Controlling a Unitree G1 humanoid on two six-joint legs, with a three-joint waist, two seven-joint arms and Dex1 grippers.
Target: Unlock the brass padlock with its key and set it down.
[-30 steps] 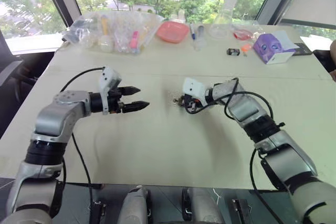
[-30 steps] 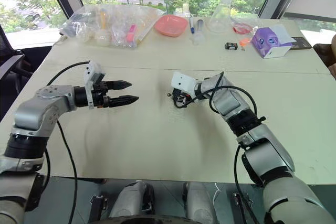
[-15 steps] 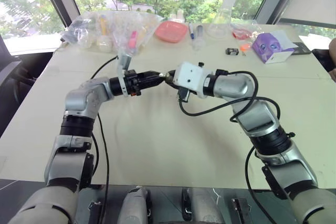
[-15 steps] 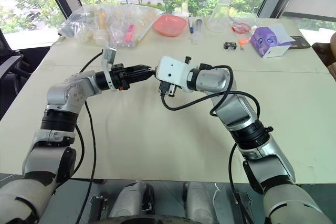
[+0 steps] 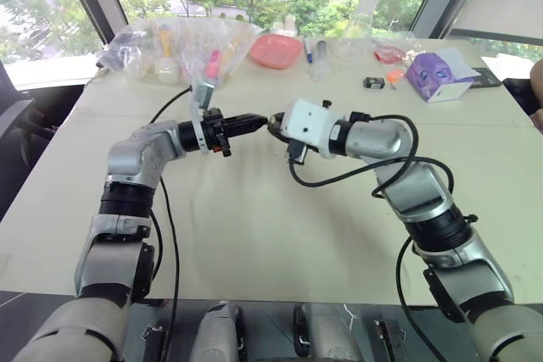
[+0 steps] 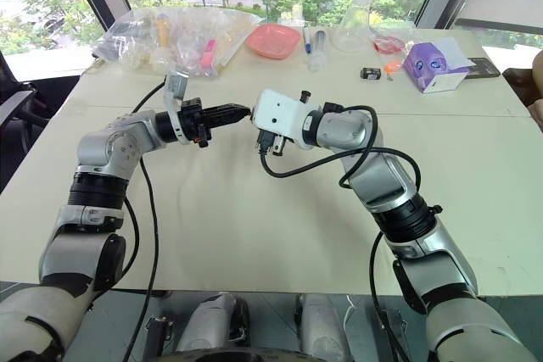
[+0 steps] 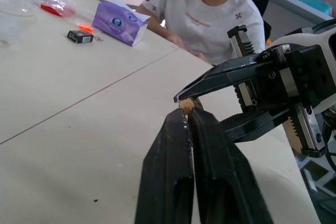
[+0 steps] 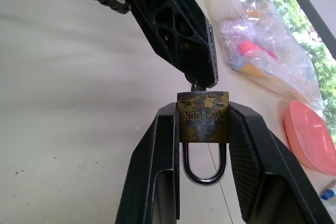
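Right hand (image 8: 202, 129) clamps brass padlock (image 8: 203, 116) mid-air above worktop (image 5: 254, 235), keyway facing left hand (image 7: 187, 113), pinched shut on key, ready to turn.

Key: you see only dark stub between brass padlock (image 8: 203, 116) base and left gripper (image 8: 201, 80) tips; its blade and head hidden. Padlock in head views too small, masked by right gripper (image 5: 274, 124). Shackle (image 8: 203, 167) ends seated in body; padlock looks shut. Person (image 7: 210, 14) at table's far edge cut off by picture top. Contents of plastic bags (image 5: 182, 48) at far left corner unclear.
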